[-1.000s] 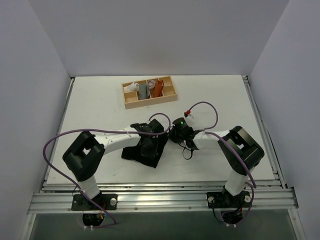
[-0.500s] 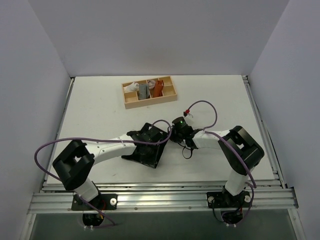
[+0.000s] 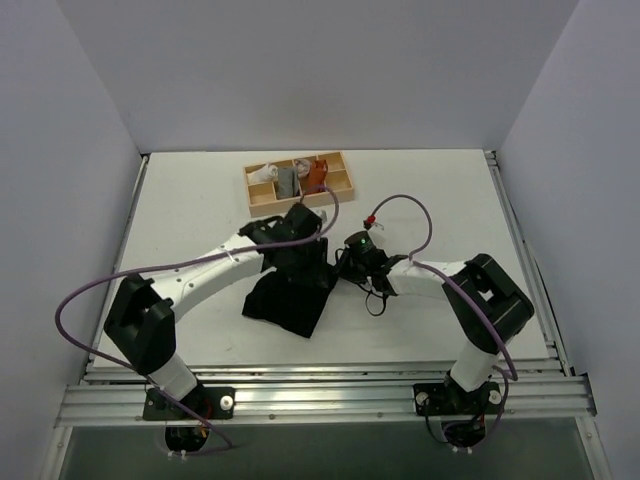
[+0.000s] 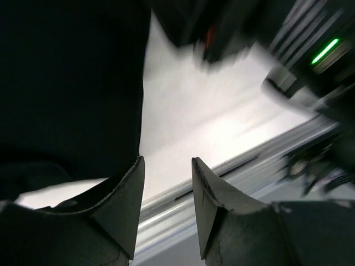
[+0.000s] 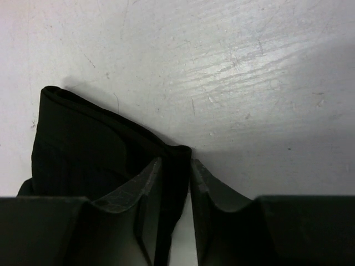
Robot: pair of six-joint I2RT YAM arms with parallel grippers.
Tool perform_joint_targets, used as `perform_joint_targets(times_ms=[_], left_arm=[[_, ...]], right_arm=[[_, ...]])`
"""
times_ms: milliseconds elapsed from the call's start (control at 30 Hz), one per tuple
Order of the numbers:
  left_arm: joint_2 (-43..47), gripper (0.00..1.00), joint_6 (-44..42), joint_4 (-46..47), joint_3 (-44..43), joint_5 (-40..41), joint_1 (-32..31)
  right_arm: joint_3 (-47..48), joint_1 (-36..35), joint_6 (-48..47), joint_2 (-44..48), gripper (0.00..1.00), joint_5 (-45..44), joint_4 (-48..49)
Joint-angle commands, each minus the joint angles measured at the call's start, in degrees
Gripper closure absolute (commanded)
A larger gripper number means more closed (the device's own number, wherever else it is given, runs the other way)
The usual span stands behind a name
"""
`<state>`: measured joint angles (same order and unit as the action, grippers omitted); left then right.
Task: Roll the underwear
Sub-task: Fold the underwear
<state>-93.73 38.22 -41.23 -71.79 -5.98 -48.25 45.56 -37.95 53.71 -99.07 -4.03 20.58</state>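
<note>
Here, the underwear lies as a dark, folded heap on the white table, on the near side of the wooden tray and well apart from it. The left pincer hangs between the tray and the underwear, over the garment's far edge. Its fingers are spread, with only bare table and the frame rail showing through the gap. The black cloth fills the upper left of the left wrist view, clear of both fingers.

The right pincer sits low at the table on the near side of the tray's right end, at the underwear's far right corner. Its jaws stand a narrow way apart, and a thick folded edge of the cloth lies between them. Whether they press on it I cannot tell. In the tray sit four small cloth rolls: white, grey, pinkish-brown and orange-brown.
</note>
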Motion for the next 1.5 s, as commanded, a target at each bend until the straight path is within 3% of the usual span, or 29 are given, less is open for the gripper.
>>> perform_joint_targets(times_ms=[0,100,233,400,600,700,900,1033,1200,1467], left_arm=[[2.9,0.52,-3.7,-3.1,-7.2,1.8,8.7],[1.6,0.52,-6.1,-2.2,-8.0,1.1,14.6],[-2.6,0.52,-9.9,-1.0,-9.5,-0.8,22.6],[-9.7,0.52,-14.8,0.0,-12.9,-3.9,25.0],[-12.1,0.53,-15.0,0.5,-11.4,-5.1,25.5],[-10.6,0.53,-14.3,-1.7,-9.5,-2.7,26.9],[-2.2,0.51,-12.8,-3.0,0.1,-3.2,32.0],[-1.3,0.51,-11.9,-2.3,5.9,-6.7,32.1],[1.8,0.51,-8.0,7.5,15.2,-15.4,30.9],[1.4,0.50,-6.6,11.4,15.7,-17.7,27.2]], right_arm=[[1.1,0.0,-2.3,5.4,0.75,-1.1,-5.6],[0.6,-0.1,-1.5,9.0,0.71,-2.3,-7.0],[2.2,-0.8,-2.9,10.6,0.74,-2.6,-7.6],[4.5,-2.7,-3.8,8.6,0.82,1.4,-4.2],[-0.2,-3.4,1.6,2.8,0.86,7.5,7.3],[-4.9,-2.4,3.4,-0.3,0.86,8.2,12.0],[-6.7,-1.9,1.4,-3.9,0.87,7.6,11.7],[-9.3,-0.2,0.0,-0.8,0.87,7.1,10.5],[-11.3,1.8,-1.2,3.0,0.88,4.5,2.6],[-17.8,3.9,0.2,14.2,0.86,1.4,-2.6]])
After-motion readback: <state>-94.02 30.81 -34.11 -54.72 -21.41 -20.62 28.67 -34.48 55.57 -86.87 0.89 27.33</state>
